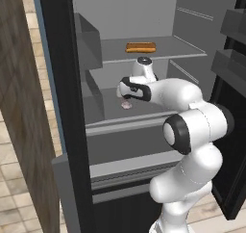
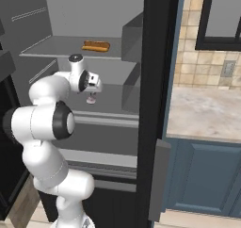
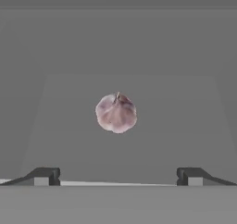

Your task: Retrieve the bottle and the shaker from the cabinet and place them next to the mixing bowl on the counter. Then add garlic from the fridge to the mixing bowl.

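Hand view looks straight down on the garlic [image 3: 116, 113], a small whitish bulb with a pink-purple blush, lying alone on a grey fridge shelf [image 3: 69, 126]. The two dark fingertips [image 3: 44, 176] stand far apart at the bottom of that view, one to each side, and nothing sits between them; the hand [image 3: 118, 176] is spread wide and holds nothing. The bulb lies ahead of the tips, apart from both.

In the left base view the white arm reaches into the open fridge [image 1: 144, 15], with the hand [image 1: 126, 96] hanging just above the garlic [image 1: 127, 105] on the middle shelf [image 1: 96, 102]. One shelf higher lies a hot dog [image 1: 141, 47] in a bun, well apart from the garlic. Grey door bins [image 1: 230, 63] show at the right edge.

The right base view has the same reach from the other side: the hand [image 2: 92, 93] is poised just over the garlic [image 2: 91, 100], which rests on the shelf near its front. The hot dog [image 2: 96, 46] lies on the shelf above. To the right of the fridge wall runs the beige marbled worktop [image 2: 207, 111] over dark blue drawers [image 2: 207, 175].
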